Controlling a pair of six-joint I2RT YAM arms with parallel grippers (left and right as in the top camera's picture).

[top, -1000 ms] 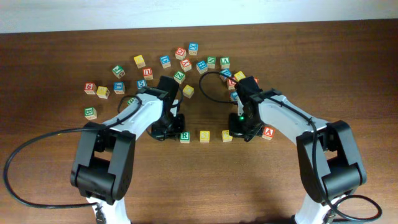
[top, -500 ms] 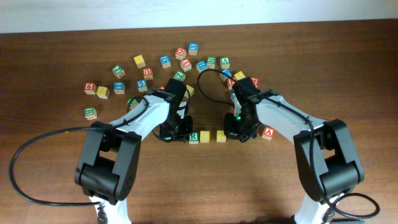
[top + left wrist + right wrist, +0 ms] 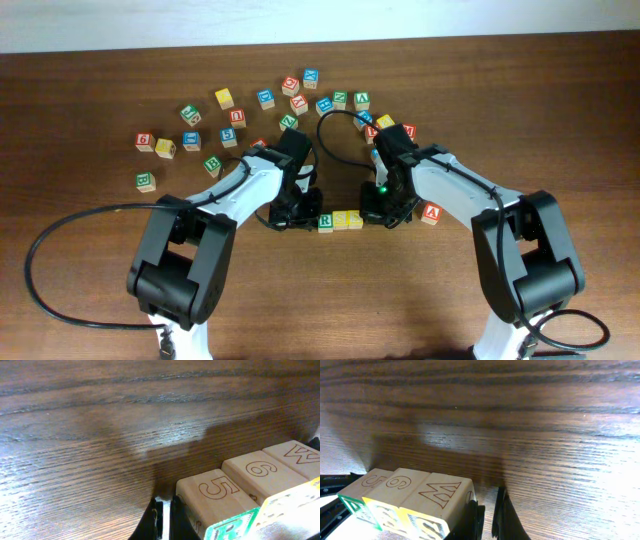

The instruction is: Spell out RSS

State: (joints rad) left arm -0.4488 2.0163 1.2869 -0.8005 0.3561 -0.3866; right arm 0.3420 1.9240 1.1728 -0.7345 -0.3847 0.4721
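Three blocks stand side by side in a tight row in the overhead view: a green R block, a yellow S block and a second yellow S block. My left gripper is shut and empty, pressed against the left side of the R block. In the left wrist view its fingers sit beside the R block. My right gripper is shut and empty against the right end of the row. In the right wrist view its fingers touch the end S block.
Many loose letter blocks lie scattered across the back of the table. A red A block sits just right of my right gripper. A green block lies far left. Cables loop over the table behind both arms.
My left gripper has slid right, pushing the R block up against the first S block. The three blocks now touch in a row. The right gripper has barely moved.
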